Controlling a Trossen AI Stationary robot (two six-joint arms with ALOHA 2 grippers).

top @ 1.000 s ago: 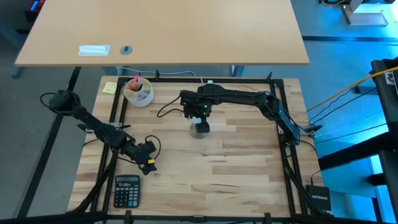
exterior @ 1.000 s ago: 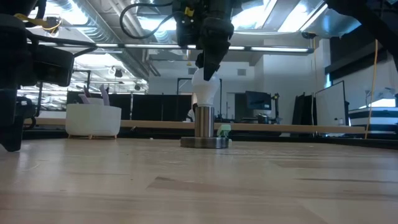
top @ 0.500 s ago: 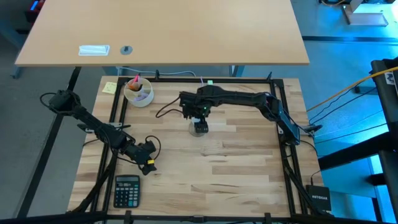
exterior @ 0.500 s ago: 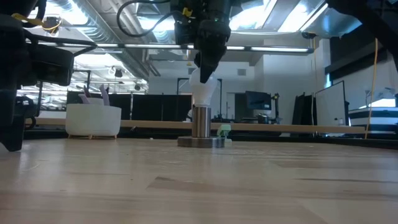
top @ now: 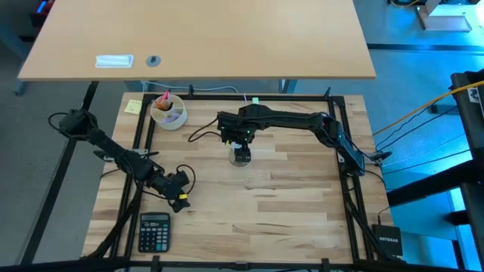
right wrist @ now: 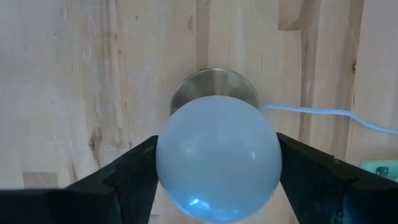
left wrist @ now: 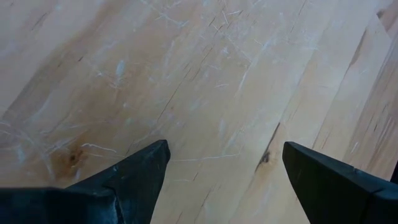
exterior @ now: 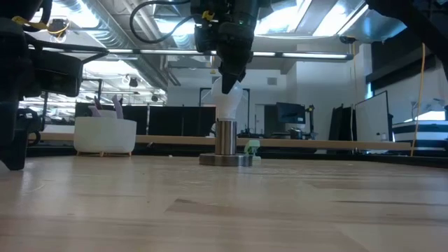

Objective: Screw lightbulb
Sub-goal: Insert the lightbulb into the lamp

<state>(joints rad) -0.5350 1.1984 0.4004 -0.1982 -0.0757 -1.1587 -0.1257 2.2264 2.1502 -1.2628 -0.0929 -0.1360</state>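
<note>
The white lightbulb [exterior: 227, 101] stands a little tilted with its lower end in the top of the grey metal socket base [exterior: 225, 148] at the table's middle; it fills the right wrist view [right wrist: 217, 158], the socket base [right wrist: 214, 84] showing behind it. My right gripper [top: 240, 141] is above the socket, shut on the bulb. My left gripper [top: 180, 198] is open and empty over bare wood [left wrist: 205, 93] near the table's front left. The socket's thin cord [right wrist: 323, 113] runs off toward a pale green plug block [exterior: 252, 147]. My right gripper pinches the lightbulb's round glass head [right wrist: 168, 165] between its two fingers [right wrist: 134, 171], one on each side at its widest part. The fingers come from above, pointing down. The bulb hangs below them, slightly tilted, its lower end meeting the socket's upright tube [exterior: 225, 133].
A white cup with pens [top: 168, 111] and a yellow note [top: 134, 106] are at the far left, a calculator [top: 154, 230] at the near left. Black frame rails [top: 344, 151] run along the table's sides. Bare wood lies to the near right.
My right gripper has shifted a little toward the table's left, still shut on the lightbulb. The bulb leans slightly more, and the socket base has slid a little the same way.
</note>
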